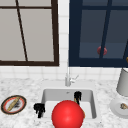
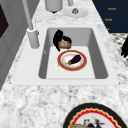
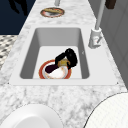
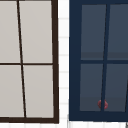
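The right hand (image 2: pixel 59 38) is pinching a tan sponge (image 2: pixel 64 44) over a round red-rimmed plate (image 2: pixel 83 61) bearing an eggplant (image 2: pixel 75 59) in the sink (image 2: pixel 100 57).

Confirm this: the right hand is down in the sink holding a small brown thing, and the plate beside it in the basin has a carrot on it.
Not a carrot. The plate in the basin carries a dark purple eggplant, as the left side view shows. The rest stands: the right hand is down in the sink, fingers curled on a small brown thing.

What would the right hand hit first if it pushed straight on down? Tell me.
Probably the plate in the sink. The right hand, curled on a small brown thing, points down beside the plate's rim, where the eggplant lies. Depth is unclear; it might meet the sink floor instead.
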